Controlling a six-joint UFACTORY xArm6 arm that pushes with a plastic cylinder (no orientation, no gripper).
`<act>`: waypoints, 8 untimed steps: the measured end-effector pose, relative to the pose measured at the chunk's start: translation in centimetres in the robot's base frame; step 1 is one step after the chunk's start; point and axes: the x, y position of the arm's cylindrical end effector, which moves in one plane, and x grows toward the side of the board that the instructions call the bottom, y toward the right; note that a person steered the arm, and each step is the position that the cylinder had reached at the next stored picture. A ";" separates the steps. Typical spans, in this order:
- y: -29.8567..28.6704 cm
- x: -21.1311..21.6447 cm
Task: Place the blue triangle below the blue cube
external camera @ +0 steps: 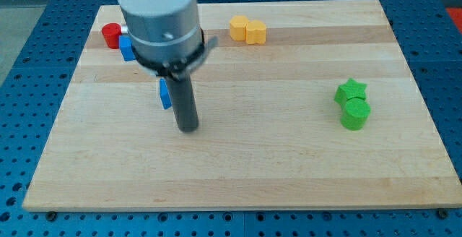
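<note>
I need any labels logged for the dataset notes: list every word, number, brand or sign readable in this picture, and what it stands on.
None: no readable text anywhere.
Wooden board: bare grain only.
Blocks, such as the green star: plain colour, unmarked.
Grey arm housing: no visible lettering.

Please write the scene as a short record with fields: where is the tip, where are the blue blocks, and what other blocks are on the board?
tip: my tip rests on the wooden board, just right of and below the blue triangle
blue triangle: partly hidden by the rod
blue cube: upper left, touching the red block
yellow blocks: pair at top
green blocks: pair at right
</note>
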 end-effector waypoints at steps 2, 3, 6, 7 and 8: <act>-1.9 -5.7; -3.1 -6.5; -7.9 -6.9; -8.2 -6.9; -8.1 -5.3</act>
